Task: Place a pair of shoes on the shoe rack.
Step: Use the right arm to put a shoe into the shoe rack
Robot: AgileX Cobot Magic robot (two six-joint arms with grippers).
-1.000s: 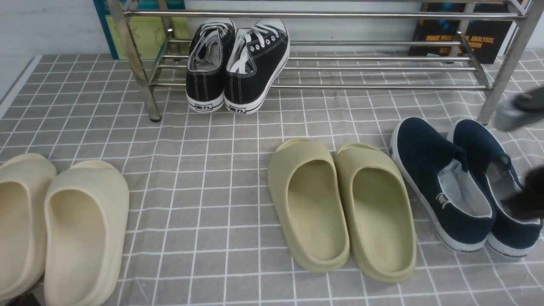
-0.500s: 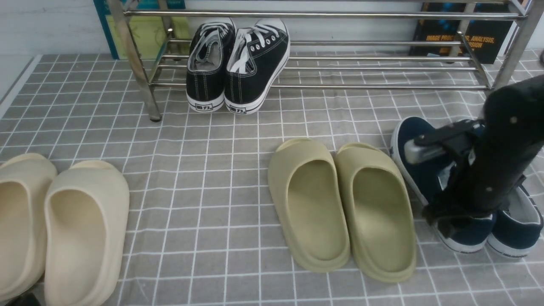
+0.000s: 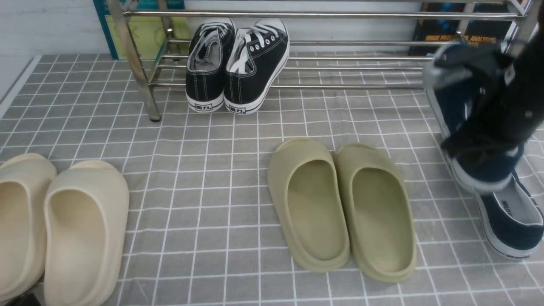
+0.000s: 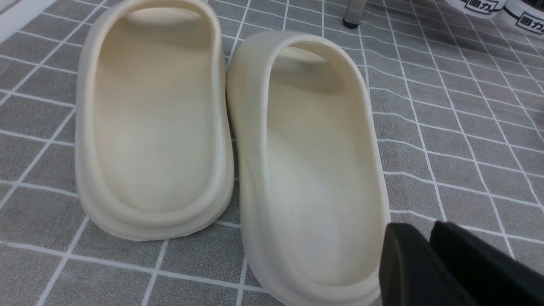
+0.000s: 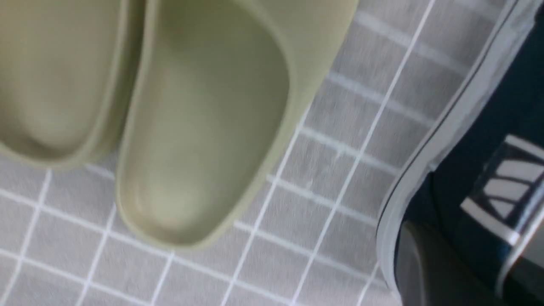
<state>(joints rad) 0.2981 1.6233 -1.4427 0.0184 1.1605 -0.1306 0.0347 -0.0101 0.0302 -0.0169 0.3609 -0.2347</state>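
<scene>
Navy slip-on (image 3: 453,104) clenched in right gripper (image 3: 461,151), raised off tiled cloth (image 3: 204,204), its mate (image 3: 512,227) down there; both unracked, chrome rack (image 3: 340,15) awaiting them; left gripper's (image 4: 425,229) nearly shut.

"IMAGE PROCESSING, ANALYSIS" can be partly made out on the dark book (image 3: 442,32) behind the rack (image 3: 297,87), some letters being covered by a rack leg. "回力" is read on the heel labels of both black lace-up sneakers (image 3: 257,63). Print inside the navy slip-on (image 3: 512,225) on the floor is seen but cannot be surely read.
</scene>
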